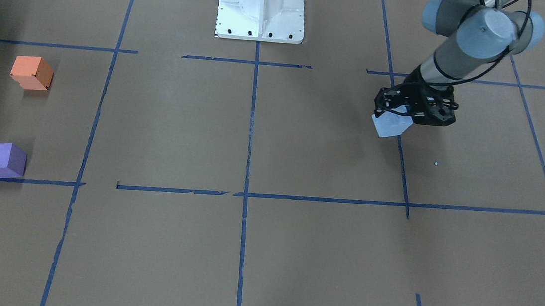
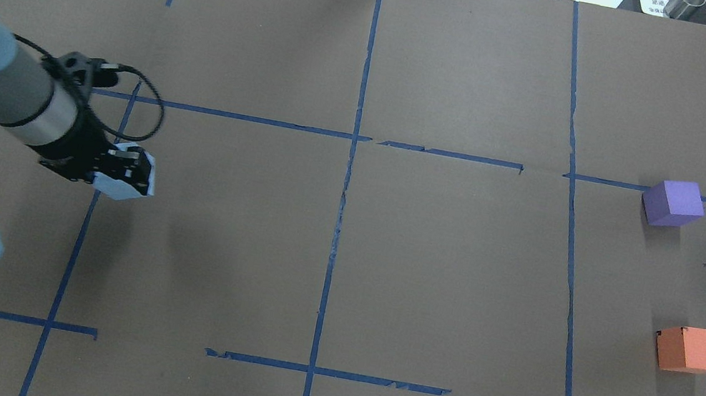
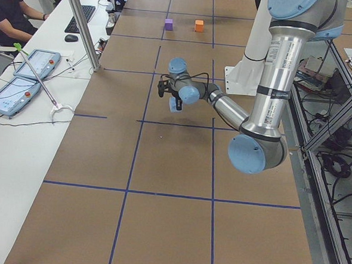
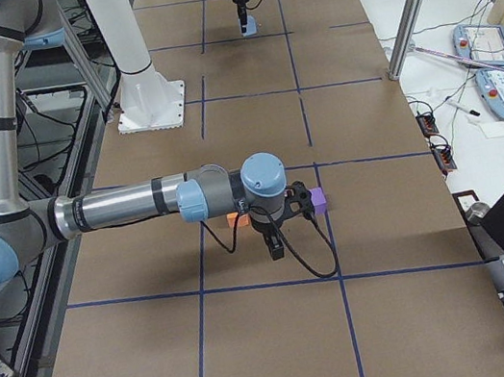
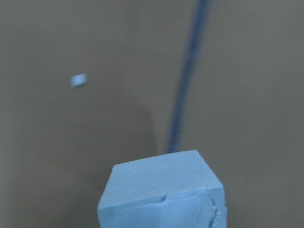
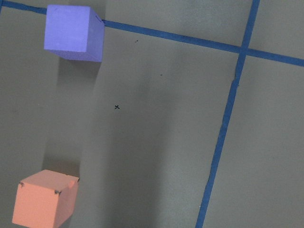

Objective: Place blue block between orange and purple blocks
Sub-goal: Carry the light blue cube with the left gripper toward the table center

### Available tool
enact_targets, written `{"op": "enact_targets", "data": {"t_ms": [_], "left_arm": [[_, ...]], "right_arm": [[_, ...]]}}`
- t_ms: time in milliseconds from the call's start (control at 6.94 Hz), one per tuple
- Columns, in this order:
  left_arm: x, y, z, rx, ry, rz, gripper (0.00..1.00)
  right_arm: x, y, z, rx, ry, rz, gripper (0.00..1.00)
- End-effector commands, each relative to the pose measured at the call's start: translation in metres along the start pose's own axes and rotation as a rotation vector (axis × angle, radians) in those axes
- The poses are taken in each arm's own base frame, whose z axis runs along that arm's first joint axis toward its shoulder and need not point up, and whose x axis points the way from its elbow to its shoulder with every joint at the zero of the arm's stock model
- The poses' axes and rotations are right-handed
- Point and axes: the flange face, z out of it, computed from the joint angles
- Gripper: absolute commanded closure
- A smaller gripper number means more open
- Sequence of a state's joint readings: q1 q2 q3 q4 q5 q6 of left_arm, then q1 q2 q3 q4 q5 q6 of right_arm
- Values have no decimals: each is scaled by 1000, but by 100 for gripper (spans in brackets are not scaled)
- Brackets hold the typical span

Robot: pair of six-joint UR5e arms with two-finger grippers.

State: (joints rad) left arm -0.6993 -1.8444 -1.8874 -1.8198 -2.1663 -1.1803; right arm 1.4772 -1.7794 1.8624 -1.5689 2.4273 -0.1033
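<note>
Front-facing view: your left hand (image 1: 406, 113) is clenched on the blue block (image 1: 391, 126) at the picture's right. The orange block (image 1: 31, 73) and purple block (image 1: 3, 160) sit at the far left, well apart from it, with a wide stretch of bench (image 1: 292, 255) between.

Overhead view: the blue block (image 2: 120, 189) pokes out under the left hand on the robot's left. The target gap lies straight across on the robot's right, with purple (image 2: 673, 203) farther from the base and orange (image 2: 691, 350) nearer. Judge the carry as a long sideways crossing into that gap.

Left side view: the held block hangs above the bench, its shadow beneath it.

Right side view: the right hand (image 4: 274, 243) hovers just beside the two blocks, much nearer the gap than the left. You cannot tell whether it is released or clenched.

Left wrist view: only the block's top end and bare bench below it show.

Right wrist view: purple above, orange below, and the bare gap between them.
</note>
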Motion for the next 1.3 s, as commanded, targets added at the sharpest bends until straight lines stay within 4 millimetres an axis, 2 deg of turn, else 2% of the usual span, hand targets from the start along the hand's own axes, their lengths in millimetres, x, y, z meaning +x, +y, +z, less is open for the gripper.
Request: {"op": "enact_targets", "data": {"t_ms": [0,144,288,432,576,720,864,1008,1153], "left_arm": [[162,23,14,15,-1,116,100],[221,10,45,13,-21,128,100],[270,0,89,14,-78,133,100],[287,-9,108,14,-104,204,98],[282,-12,120,7,-127,222,94],[282,-12,122,4,-129,220,87],[279,-14,129,5,-130,218,34],[279,-13,133,10,-113,227,1],[281,-13,131,12,-109,224,0]], "right_arm": [[-2,-1,0,0,-6,-3,0],[-4,-1,1,-1,-17,-5,0],[-8,-3,5,-9,-19,-16,0],[-12,-5,8,-17,-23,-27,0],[-16,-5,9,-15,-67,-26,0],[-24,-6,8,-7,-138,-27,0],[-34,-10,9,-10,-147,-54,0],[-54,-36,5,-2,-149,-69,0],[-87,-67,-1,4,-155,5,0]]}}
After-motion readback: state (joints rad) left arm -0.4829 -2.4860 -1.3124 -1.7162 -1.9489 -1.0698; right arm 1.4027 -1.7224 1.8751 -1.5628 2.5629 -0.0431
